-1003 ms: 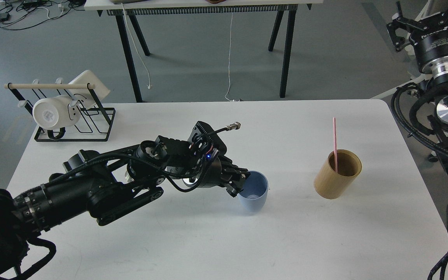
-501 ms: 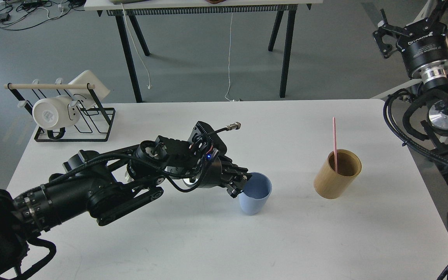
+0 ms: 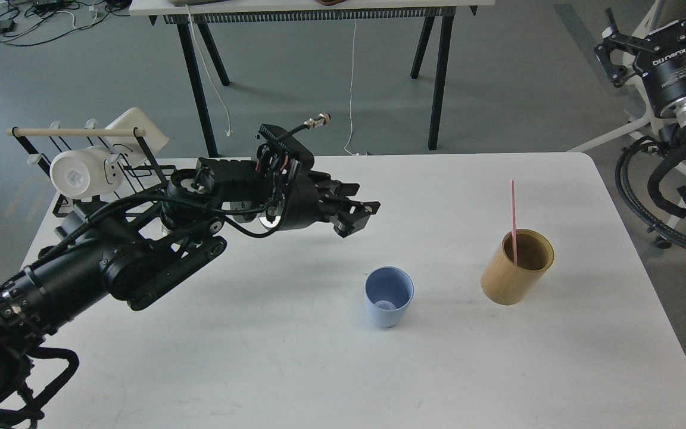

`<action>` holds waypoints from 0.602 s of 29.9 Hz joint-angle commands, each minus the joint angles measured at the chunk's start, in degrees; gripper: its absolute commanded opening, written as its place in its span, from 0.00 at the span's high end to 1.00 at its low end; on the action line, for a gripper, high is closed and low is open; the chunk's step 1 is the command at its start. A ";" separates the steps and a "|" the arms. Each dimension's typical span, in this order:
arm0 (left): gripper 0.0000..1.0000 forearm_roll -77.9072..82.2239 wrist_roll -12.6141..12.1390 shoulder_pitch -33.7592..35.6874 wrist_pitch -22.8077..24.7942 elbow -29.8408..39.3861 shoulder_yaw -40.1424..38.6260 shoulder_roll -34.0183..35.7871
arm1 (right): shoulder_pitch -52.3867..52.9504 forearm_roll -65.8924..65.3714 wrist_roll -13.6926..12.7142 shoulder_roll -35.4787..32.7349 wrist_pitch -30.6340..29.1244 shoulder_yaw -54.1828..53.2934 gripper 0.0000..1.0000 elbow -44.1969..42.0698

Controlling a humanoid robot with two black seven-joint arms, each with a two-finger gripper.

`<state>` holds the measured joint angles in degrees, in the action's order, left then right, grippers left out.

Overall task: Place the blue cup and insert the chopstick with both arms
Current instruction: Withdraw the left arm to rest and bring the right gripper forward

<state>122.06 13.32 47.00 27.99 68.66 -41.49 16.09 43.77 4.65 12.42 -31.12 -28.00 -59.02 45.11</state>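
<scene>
While upright, chopstick point(image 3: 513, 220) leans slightly.

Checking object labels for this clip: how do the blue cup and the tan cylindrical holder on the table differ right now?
The blue cup is pale blue and tapers toward its base; the tan holder is wood-coloured and straight-sided. The blue cup is shorter than the tan holder. The blue cup looks empty, while the tan holder has the pink chopstick standing in it. Both stand upright, open end up, on the white table, apart from each other, and no gripper touches them.
</scene>
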 commanded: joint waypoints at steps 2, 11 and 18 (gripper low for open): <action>0.03 -15.05 -0.32 -0.24 0.01 -2.29 -7.45 2.11 | -0.26 -5.78 0.06 -6.31 0.00 1.10 0.01 4.63; 0.00 -56.60 -0.05 0.90 0.01 -13.72 -14.93 3.25 | -7.11 -23.96 0.15 -14.14 0.00 1.01 0.02 19.65; 0.00 -97.14 -0.32 1.51 0.01 -24.62 -15.64 4.47 | -9.31 -48.39 0.15 -15.46 11.37 1.01 0.02 29.15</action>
<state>39.82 13.10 48.38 27.98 47.99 -57.07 19.52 35.67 -33.95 12.58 -46.43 -21.14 -57.98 70.78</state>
